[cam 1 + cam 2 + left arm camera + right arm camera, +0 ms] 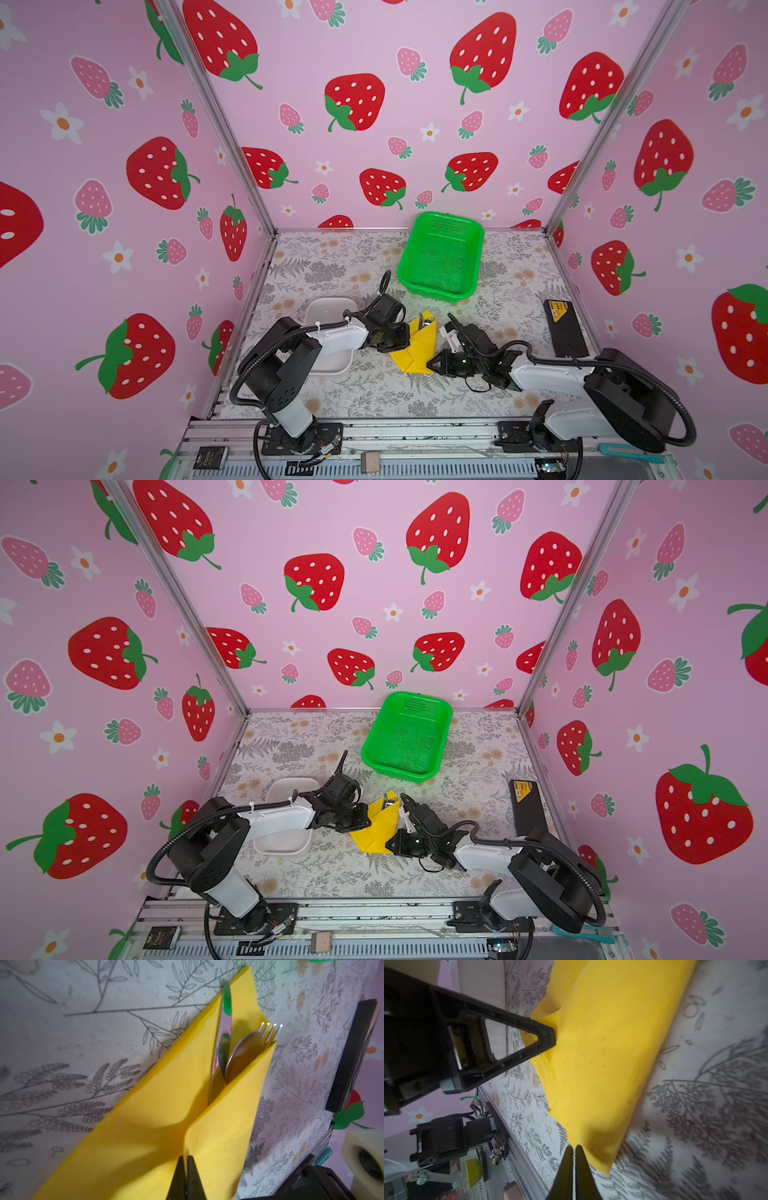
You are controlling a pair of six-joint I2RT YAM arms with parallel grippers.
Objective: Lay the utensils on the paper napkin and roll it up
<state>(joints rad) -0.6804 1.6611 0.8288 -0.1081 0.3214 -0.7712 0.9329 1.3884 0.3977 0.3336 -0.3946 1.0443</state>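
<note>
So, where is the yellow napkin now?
In both top views the napkin lies folded mid-table, between the left tool and the right tool, in front of the green basket.

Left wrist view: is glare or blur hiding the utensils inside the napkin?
Left wrist view: no; only pinpoint glints on the fork tines, the knife blade mirrors green and pink, the spoon is sharp. Right wrist view: paper napkin soft, corner shadowed, table print blurred.

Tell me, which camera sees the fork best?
The left wrist view: the fork pokes shiny tines out of the folded yellow napkin beside the spoon. Both top views show only a tiny silver glint there. The right wrist view shows napkin, no fork.
</note>
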